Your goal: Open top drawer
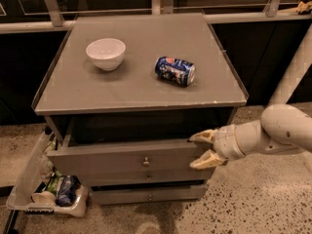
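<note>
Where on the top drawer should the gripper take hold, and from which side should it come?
On the top drawer, grip the small round knob at the centre of its front, coming straight from the front: it is the only part standing out of the flat panel. The gripper, open, is at the panel's right end now.
</note>
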Available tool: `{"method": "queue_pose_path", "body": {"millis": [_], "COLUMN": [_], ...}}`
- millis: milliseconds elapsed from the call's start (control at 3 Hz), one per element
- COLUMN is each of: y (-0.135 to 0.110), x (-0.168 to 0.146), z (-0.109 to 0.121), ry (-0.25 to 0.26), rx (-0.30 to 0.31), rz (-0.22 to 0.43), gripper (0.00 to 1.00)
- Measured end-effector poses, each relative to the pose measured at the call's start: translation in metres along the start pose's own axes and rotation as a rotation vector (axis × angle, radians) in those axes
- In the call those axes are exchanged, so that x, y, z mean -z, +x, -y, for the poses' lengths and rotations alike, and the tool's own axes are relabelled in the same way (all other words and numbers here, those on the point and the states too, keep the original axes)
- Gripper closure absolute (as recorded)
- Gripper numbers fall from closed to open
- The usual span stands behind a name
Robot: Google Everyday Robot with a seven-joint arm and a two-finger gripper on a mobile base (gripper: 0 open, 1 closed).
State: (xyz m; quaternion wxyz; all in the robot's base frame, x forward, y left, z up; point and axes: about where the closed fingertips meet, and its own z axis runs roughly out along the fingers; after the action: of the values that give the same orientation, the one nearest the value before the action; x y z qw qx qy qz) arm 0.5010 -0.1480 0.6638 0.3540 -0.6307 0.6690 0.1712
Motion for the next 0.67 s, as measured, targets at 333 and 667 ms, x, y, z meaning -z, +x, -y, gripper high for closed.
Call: {"method": "queue_pose_path", "body": {"millis": [333,667], "y": [0.0133,0.0137], "x": [-0.0126,-0.0132], "z": [-0.001,-0.0012], "ry": [-0.008,-0.009], "rx": [-0.032,-0.033], "rz": [-0.002,-0.002], "gripper": [0.0,0.0]}}
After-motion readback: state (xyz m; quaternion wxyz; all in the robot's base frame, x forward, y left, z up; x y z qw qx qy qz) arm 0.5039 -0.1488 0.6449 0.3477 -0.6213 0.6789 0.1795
